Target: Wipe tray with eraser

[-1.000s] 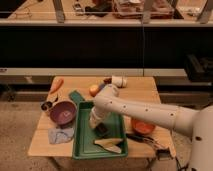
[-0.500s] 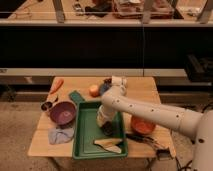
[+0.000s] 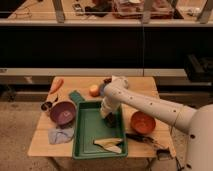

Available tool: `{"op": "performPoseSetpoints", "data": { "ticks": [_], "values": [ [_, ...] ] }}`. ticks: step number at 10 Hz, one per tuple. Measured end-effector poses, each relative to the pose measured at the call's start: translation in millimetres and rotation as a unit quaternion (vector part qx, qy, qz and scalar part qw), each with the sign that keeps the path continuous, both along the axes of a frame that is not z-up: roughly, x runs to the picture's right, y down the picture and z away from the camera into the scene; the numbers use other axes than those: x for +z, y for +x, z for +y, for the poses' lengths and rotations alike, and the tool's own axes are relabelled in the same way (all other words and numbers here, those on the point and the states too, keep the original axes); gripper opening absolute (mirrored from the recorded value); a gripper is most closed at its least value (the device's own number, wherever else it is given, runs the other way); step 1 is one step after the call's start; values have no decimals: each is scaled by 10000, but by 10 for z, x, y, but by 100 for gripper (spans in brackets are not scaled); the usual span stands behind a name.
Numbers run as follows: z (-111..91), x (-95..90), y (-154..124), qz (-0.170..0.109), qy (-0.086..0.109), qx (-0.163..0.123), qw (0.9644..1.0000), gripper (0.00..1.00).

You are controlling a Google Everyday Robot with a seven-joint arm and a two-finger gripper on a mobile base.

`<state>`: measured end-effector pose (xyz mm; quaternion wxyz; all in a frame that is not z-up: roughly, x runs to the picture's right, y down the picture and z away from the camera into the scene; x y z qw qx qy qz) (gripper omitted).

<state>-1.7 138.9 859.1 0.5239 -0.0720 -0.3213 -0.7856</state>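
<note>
The large green tray point(image 3: 89, 135) lies on the wooden table point(image 3: 42, 142), a little left of its middle. My arm reaches in from the right and bends down into the tray. The gripper point(image 3: 108, 116) is low over the tray's far right part, near the right rim. It is shut on the eraser point(image 3: 111, 120), a small black block that shows just below the fingers and rests on the tray floor. A pale, flat scrap point(image 3: 109, 144) lies in the tray's near right corner.
A purple bowl point(image 3: 62, 112) and a grey-blue cloth point(image 3: 61, 135) sit left of the tray. A carrot point(image 3: 56, 85), a dark-green pad point(image 3: 76, 96) and an orange fruit point(image 3: 94, 90) lie behind it. An orange bowl point(image 3: 143, 122) and a black-handled tool point(image 3: 144, 138) are to its right.
The gripper and the black eraser have slid together across the tray floor, from the middle toward the far right side.
</note>
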Motion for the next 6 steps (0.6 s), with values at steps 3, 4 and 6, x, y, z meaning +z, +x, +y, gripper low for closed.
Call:
{"op": "performPoseSetpoints", "data": {
  "ticks": [3,4,6],
  "values": [
    [-164,-5,-444,-212,117,-116,9996,0],
    [-193,-13,-536,-266,144,-149,9994,0],
    [-166,-43,-743,-431,171,-280,9985,0]
  ]
}}
